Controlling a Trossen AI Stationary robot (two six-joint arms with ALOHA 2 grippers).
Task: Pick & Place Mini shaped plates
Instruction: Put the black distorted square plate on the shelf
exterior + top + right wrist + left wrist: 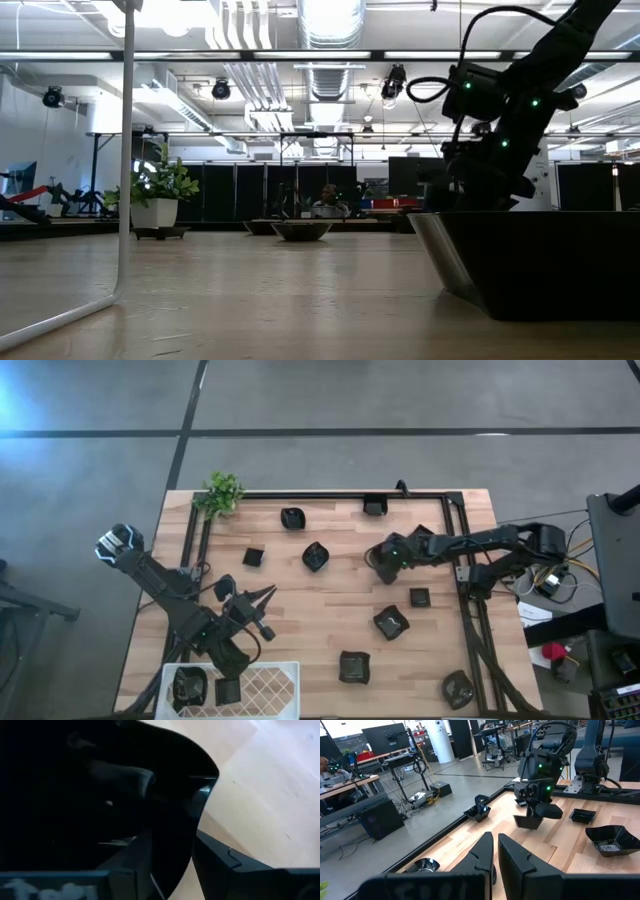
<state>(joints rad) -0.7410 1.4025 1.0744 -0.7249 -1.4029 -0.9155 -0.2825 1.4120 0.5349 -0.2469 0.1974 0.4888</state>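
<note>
Your right hand (385, 560) is closing on the rim of a plate (529, 821) that rests on the desk (300, 610) near its right-centre. Your left hand (262, 603) sits at the left front, fingers (481, 855) nearly together and holding nothing, just behind the white basket (275, 682), where two plates (190, 685) already lie. More plates (391, 622) lie scattered across the desk. A plant (222, 493) stands at the back left corner.
</note>
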